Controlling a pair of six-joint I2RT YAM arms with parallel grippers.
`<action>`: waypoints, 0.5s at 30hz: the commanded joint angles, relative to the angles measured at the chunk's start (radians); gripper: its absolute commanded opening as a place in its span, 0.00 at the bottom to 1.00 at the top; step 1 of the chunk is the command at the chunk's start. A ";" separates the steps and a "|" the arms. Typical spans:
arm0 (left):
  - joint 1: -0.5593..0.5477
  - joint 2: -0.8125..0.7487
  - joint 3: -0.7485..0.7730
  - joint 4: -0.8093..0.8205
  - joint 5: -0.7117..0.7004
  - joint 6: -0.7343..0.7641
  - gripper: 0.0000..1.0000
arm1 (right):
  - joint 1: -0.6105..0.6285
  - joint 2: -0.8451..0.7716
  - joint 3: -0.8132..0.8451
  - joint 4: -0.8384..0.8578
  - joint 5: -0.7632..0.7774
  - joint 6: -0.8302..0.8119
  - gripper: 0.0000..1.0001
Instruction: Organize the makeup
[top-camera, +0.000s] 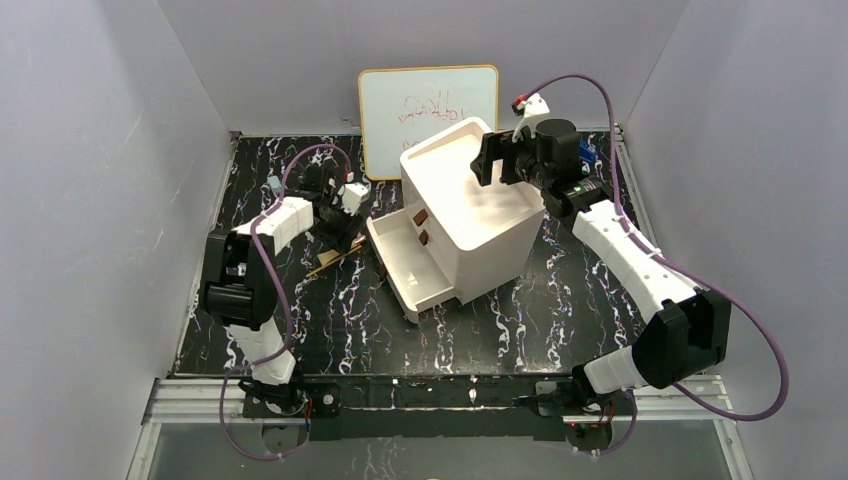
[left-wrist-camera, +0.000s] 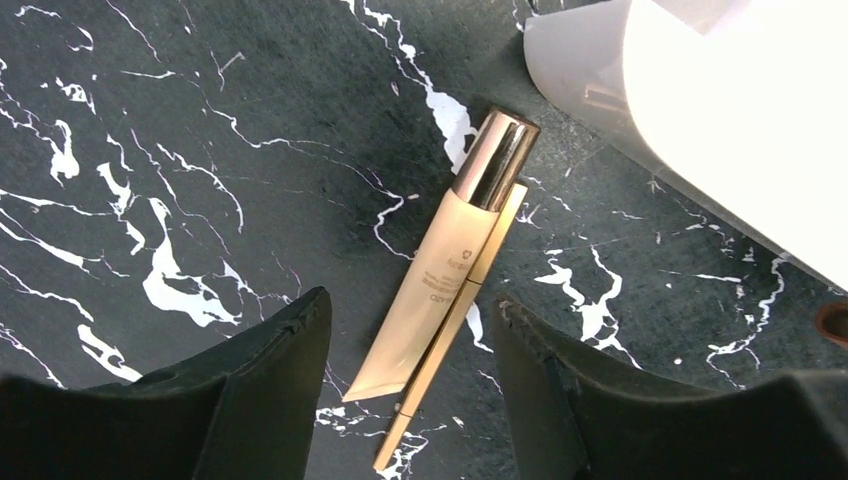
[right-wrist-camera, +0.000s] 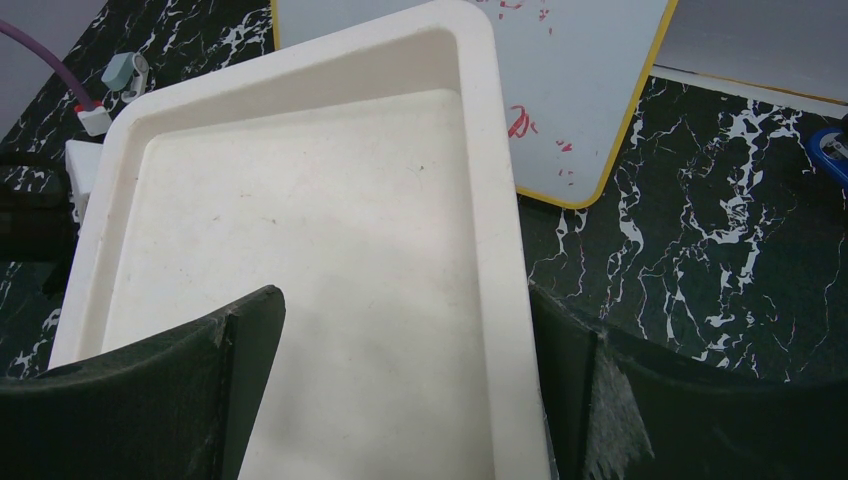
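In the left wrist view a cream-gold tube (left-wrist-camera: 440, 275) with a shiny rose-gold cap lies on the black marble table, with a slim gold-tan pencil (left-wrist-camera: 455, 320) alongside it. My left gripper (left-wrist-camera: 410, 345) is open just above them, one finger on each side. In the top view the pencil (top-camera: 335, 260) shows as a thin tan line under the left gripper (top-camera: 335, 235), left of the open drawer. My right gripper (right-wrist-camera: 405, 340) is open and empty above the white drawer box's top tray (right-wrist-camera: 300, 250). The compacts, palette and pink bar are out of view.
The large white drawer box (top-camera: 490, 225) stands mid-table, its lower drawer (top-camera: 405, 265) pulled open toward the left. A whiteboard with red scribbles (top-camera: 430, 110) leans on the back wall. Grey walls enclose the table on three sides.
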 joint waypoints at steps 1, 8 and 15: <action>0.014 0.007 0.032 0.005 0.013 0.003 0.54 | 0.043 0.038 -0.062 -0.160 -0.111 0.073 0.98; 0.027 0.039 0.045 0.009 0.006 -0.001 0.42 | 0.042 0.043 -0.062 -0.160 -0.111 0.074 0.98; 0.027 0.073 0.062 0.011 0.003 -0.014 0.38 | 0.042 0.048 -0.062 -0.162 -0.109 0.075 0.98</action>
